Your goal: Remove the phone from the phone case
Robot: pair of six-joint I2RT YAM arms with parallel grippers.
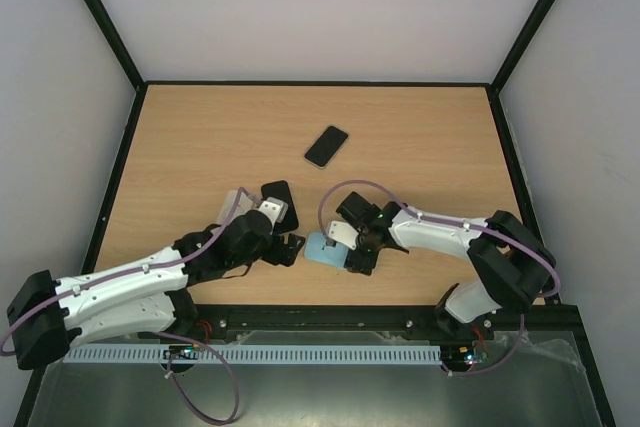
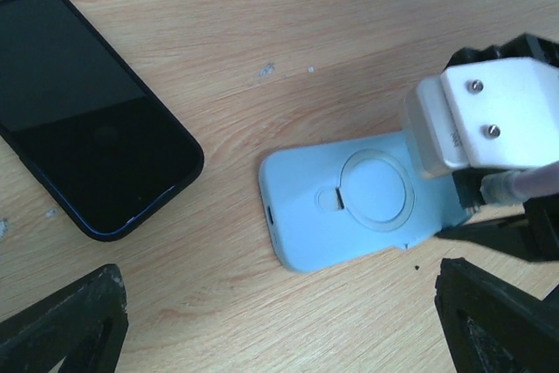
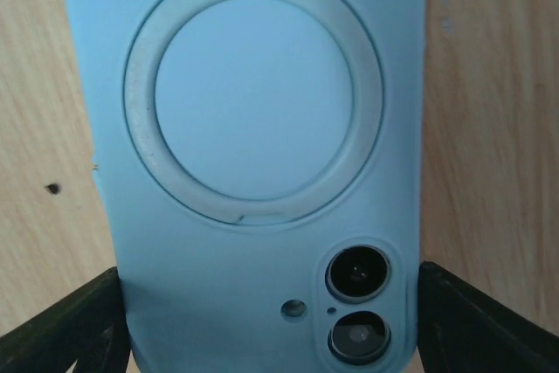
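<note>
On the wood-grain table (image 1: 420, 147) (black-framed), pale walls (image 1: 320, 7) behind; blue phone case (image 1: 322, 249)

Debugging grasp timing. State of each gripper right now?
Left gripper: open, holding nothing.
Right gripper: straddles the camera end of the light blue phone case; whether it grips cannot be told.

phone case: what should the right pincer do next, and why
Probably close the right pincer onto the blue phone case: its fingers straddle the camera end without clearly gripping, and the left pincer hangs open beside it, holding nothing.
</note>
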